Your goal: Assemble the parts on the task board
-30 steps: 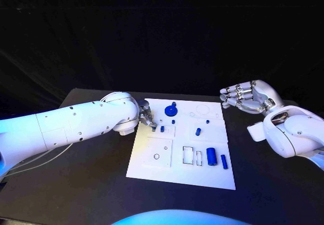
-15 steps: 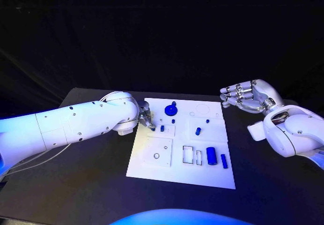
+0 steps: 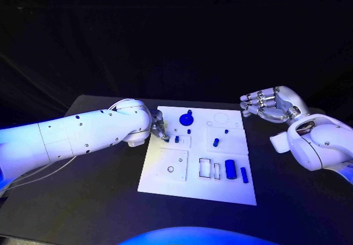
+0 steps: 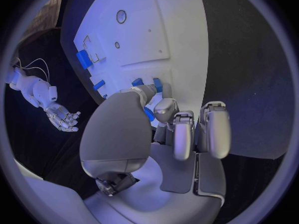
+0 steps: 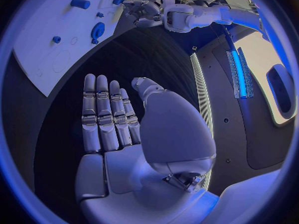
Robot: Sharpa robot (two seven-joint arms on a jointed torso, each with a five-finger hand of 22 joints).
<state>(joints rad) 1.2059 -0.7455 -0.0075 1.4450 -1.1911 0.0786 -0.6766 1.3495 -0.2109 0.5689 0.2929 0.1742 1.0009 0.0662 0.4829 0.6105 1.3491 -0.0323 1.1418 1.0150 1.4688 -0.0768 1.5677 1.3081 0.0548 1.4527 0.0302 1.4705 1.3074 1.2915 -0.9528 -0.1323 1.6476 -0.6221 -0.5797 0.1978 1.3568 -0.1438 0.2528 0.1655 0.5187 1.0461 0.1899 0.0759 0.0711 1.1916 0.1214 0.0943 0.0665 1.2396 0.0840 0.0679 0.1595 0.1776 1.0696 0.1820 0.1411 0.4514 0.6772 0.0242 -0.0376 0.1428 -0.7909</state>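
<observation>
At the task board's [image 3: 197, 190] left edge, left hand [image 3: 159, 131] pinches a small blue part [image 4: 148, 113]. Right hand [image 3: 269, 106] off board, fingers close together, holding nothing.

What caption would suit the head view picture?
Left hand works at the white task board's edge among blue parts; right hand waits open beside it.

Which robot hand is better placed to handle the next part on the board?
Probably the left robot hand: it is at the board's edge beside small blue parts. The right robot hand hangs open beyond the board.
</observation>
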